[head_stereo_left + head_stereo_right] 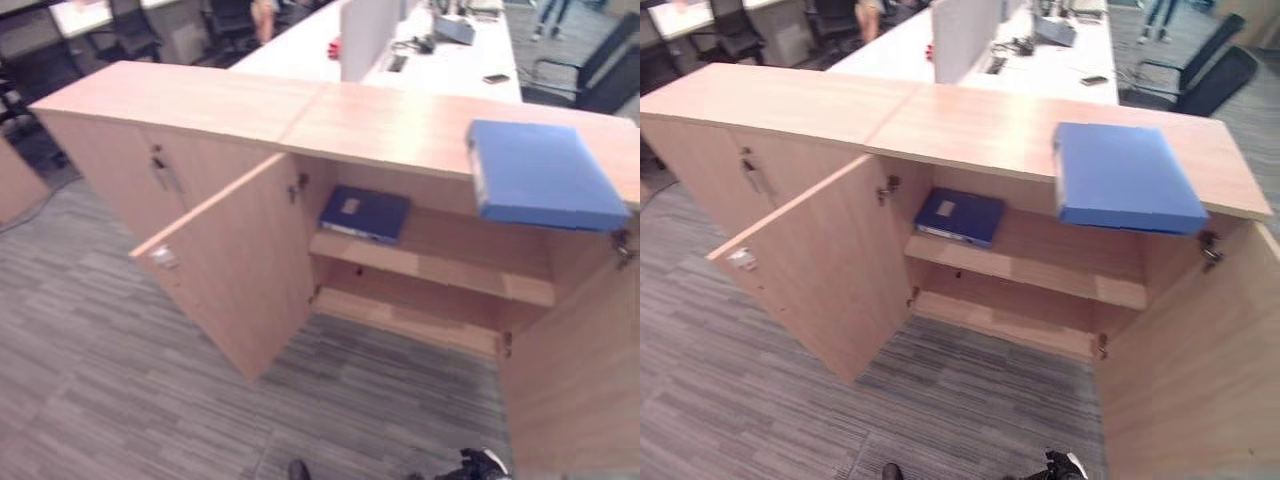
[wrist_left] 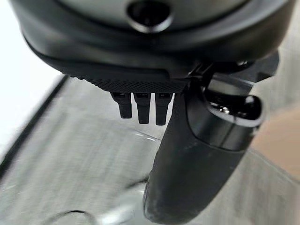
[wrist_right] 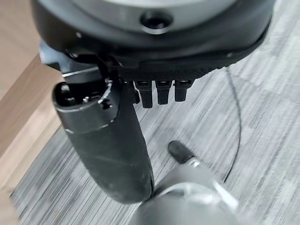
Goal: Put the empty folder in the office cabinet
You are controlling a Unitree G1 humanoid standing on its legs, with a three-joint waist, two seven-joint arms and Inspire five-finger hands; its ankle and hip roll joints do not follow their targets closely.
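A light blue folder (image 1: 540,172) lies flat on top of the wooden office cabinet (image 1: 300,110), at its right end, its near edge jutting over the open compartment. A dark blue folder (image 1: 365,213) rests on the upper shelf (image 1: 470,272) inside. Both doors of that compartment stand open: the left door (image 1: 235,265) swung toward me, the right door (image 1: 575,370) at the right edge. My left hand (image 2: 197,159) hangs over grey carpet with straight fingers and holds nothing. My right hand (image 3: 112,145) hangs the same way, empty, beside a wooden panel.
The cabinet's left section has a closed door with keys in its lock (image 1: 158,165). Behind the cabinet stands a long white desk (image 1: 440,60) with a divider and office chairs (image 1: 590,75). Grey carpet (image 1: 120,380) spreads in front of the cabinet.
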